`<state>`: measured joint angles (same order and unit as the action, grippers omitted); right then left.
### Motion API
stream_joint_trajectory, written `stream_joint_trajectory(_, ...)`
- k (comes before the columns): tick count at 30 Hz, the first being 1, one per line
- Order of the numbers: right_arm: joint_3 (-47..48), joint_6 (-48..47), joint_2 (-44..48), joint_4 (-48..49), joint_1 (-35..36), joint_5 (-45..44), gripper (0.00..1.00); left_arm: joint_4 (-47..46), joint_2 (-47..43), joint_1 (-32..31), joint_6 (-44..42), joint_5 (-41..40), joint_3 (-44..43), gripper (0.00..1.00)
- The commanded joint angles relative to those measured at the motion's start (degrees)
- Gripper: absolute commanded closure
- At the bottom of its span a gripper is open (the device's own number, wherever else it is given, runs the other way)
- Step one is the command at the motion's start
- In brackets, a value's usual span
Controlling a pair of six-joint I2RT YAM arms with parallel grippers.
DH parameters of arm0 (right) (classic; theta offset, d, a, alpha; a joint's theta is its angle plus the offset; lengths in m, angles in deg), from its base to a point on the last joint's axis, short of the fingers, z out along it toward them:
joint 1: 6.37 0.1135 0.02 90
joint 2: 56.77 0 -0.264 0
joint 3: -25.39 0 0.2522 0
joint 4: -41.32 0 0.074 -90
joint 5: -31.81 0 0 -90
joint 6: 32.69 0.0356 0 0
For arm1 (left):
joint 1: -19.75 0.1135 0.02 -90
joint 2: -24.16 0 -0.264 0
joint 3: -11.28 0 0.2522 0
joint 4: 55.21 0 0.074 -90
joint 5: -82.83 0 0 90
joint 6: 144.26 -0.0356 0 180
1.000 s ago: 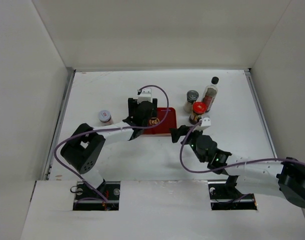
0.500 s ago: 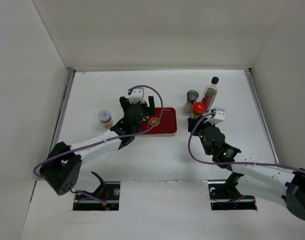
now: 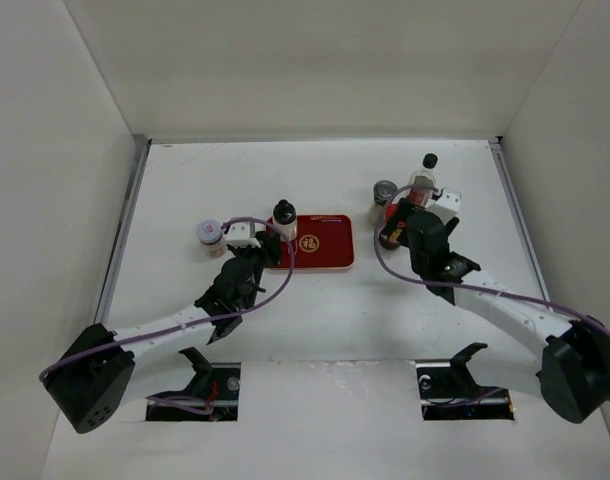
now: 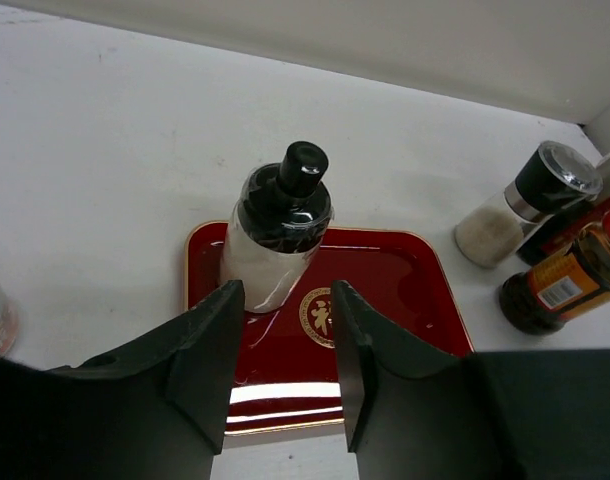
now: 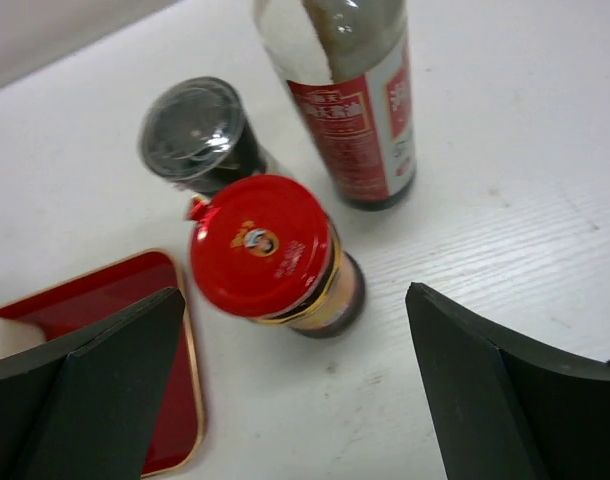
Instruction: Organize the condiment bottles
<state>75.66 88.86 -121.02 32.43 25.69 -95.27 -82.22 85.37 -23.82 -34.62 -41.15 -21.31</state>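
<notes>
A white bottle with a black cap (image 4: 280,235) stands upright on the left part of the flat red tray (image 3: 325,245). My left gripper (image 4: 283,295) is just short of it, open, with nothing between its fingers. My right gripper (image 5: 293,300) is wide open. The red-lidded jar (image 5: 260,245) stands just beyond its fingertips, untouched. Behind that jar are the grey-lidded jar (image 5: 195,130) and the tall clear bottle (image 5: 355,90) with a red label. A pale pink-lidded jar (image 3: 209,235) stands alone to the left of the tray.
White walls close in the table on three sides. The three jars and bottles at the right stand close together, just off the tray's right edge (image 5: 190,380). Purple cables loop over both arms.
My left gripper has pulled back from over the tray toward the near left, leaving the white bottle standing there. My right gripper has moved up to the red-lidded jar.
</notes>
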Motion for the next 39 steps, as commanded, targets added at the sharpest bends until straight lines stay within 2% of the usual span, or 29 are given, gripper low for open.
stream_joint_trajectory(1, 5.14, -2.8, -4.64, -3.37, -2.03, 1.03, 0.0, -9.84, -1.62, 0.46, 2.6, 2.78, 2.12, 0.59)
stream_joint_trajectory(7, 8.84, -5.62, -10.19, -3.46, -3.0, 4.91, 0.0, -10.91, -2.94, 2.31, 3.83, 2.34, 3.8, 0.53)
stream_joint_trajectory(16, 9.9, -5.09, -18.01, 0.41, -4.94, 8.52, 0.0, -11.17, -0.04, 3.1, 4.8, 2.69, 3.45, 0.51)
stream_joint_trajectory(18, 9.46, -5.27, -18.54, 2.51, -5.38, 8.43, 0.04, -11.17, 0.31, 3.1, 4.97, 2.77, 3.36, 0.5)
stream_joint_trajectory(22, 9.28, -6.06, -18.98, 6.65, -5.29, 7.2, 0.19, -11.43, 1.1, 3.27, 5.23, 2.86, 3.36, 0.47)
stream_joint_trajectory(25, 9.45, -7.29, -19.6, 7.97, -5.03, 5.45, 0.35, -11.35, 1.46, 3.36, 5.41, 2.86, 3.27, 0.42)
stream_joint_trajectory(27, 8.76, -8.34, -19.08, 8.75, -3.55, 3.26, 0.42, -11.43, 1.02, 3.36, 5.41, 2.86, 3.45, 0.38)
stream_joint_trajectory(29, 7.7, -9.83, -16.89, 9.11, -1.09, 0.27, 0.44, -11.43, 0.93, 3.54, 5.41, 2.6, 3.62, 0.34)
stream_joint_trajectory(34, 7.52, -14.84, -11.17, 9.37, 5.68, -7.82, 0.47, -11.26, 0.84, 3.54, 5.67, 2.86, 3.62, 0.34)
stream_joint_trajectory(39, 13.57, -17.48, -11.68, 10.34, 10.61, -6.7, 0.47, -11.43, 1.1, 3.89, 6.02, 2.34, 3.71, 0.34)
